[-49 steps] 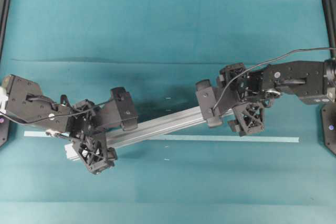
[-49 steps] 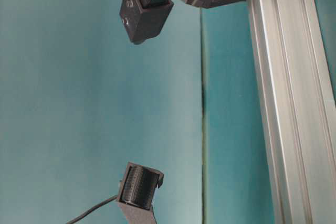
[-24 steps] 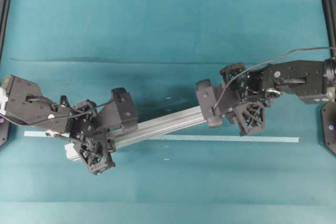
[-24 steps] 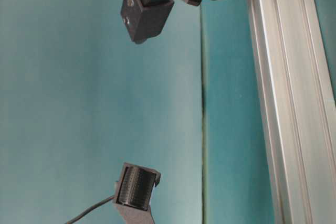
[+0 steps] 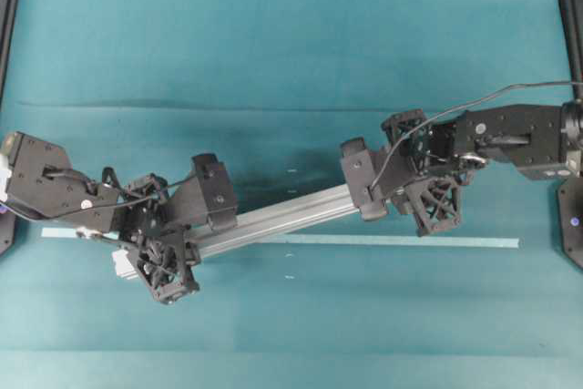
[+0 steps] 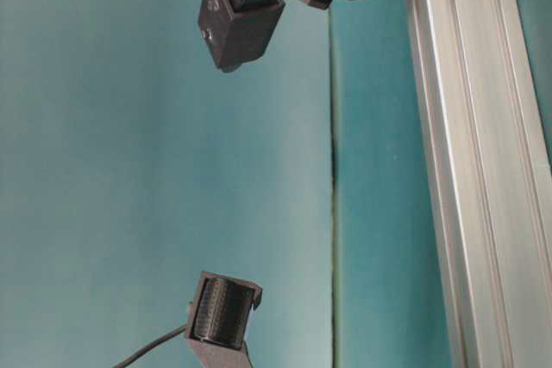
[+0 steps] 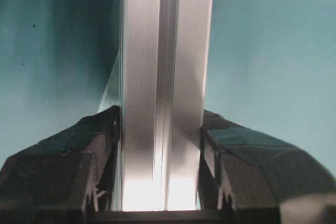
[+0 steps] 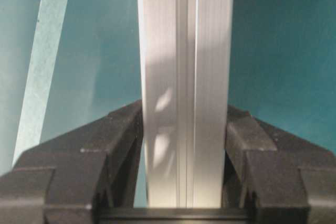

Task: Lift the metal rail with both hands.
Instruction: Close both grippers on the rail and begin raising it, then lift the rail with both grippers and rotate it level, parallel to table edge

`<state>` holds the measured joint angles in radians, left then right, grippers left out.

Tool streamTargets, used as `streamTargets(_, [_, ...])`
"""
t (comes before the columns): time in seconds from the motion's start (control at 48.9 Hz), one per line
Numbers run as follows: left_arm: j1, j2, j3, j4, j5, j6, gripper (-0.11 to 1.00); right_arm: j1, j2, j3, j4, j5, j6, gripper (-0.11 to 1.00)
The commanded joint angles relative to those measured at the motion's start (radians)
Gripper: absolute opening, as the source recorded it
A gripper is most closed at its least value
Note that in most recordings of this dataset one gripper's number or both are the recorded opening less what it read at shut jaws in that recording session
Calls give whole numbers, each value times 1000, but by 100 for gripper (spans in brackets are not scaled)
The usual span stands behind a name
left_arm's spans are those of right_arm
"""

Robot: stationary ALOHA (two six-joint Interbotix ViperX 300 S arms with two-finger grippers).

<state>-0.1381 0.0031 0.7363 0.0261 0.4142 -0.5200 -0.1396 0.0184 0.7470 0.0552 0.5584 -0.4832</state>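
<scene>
Since a second ago both hands have closed in: fingers that stood apart from the bar then now press its sides. The bar itself lies where it lay, same slant.

Left hand (image 7: 161,182), wrist view: both dark fingers (image 7: 79,166) flat against the two long sides of the metal rail (image 7: 163,93); clamped on it. Rail runs straight away from the camera, up the frame, one deep lengthwise groove down its middle, brushed silver, bright glare at the near end.

Right hand (image 8: 184,182), wrist view: same picture, fingers (image 8: 100,150) tight on either flank of the rail (image 8: 185,77); clamped on it. Fine lengthwise ribs and a central slot show here. Pale tape strip (image 8: 42,61) lies on the teal worktop (image 8: 283,35) to one side, apart from the rail.

Overhead: rail (image 5: 282,217) lies diagonally across the middle of the worktop (image 5: 273,43), long axis from lower left to upper right. Left hand (image 5: 178,243) grips near the lower-left end, right hand (image 5: 401,193) near the upper-right end. Tape strip (image 5: 410,241) runs level below, passing under the rail's lower part.

Table-level view: rail (image 6: 474,170) fills the right side as a long grooved silver band. Whether it is clear of the worktop, cannot tell.
</scene>
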Motion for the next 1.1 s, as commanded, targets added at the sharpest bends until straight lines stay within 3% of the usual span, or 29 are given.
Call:
streamTargets(0.0, [-3,-8,-8,-5,-14,-8,33,0,5,-5,3,-2,3,41])
streamTargets(0.205, [-3,-18,-25,-3,-6,-8,33,0,-5,-11,3,11,11,41])
streamTargets(0.409, [-3,-77,-72,-3,63,-9,33,-9,-63,-64,3,121,8,41])
streamTargets(1.084, [2,-290,-439,-3,649,-2,33,-34,-259,-393,3,594,12,41])
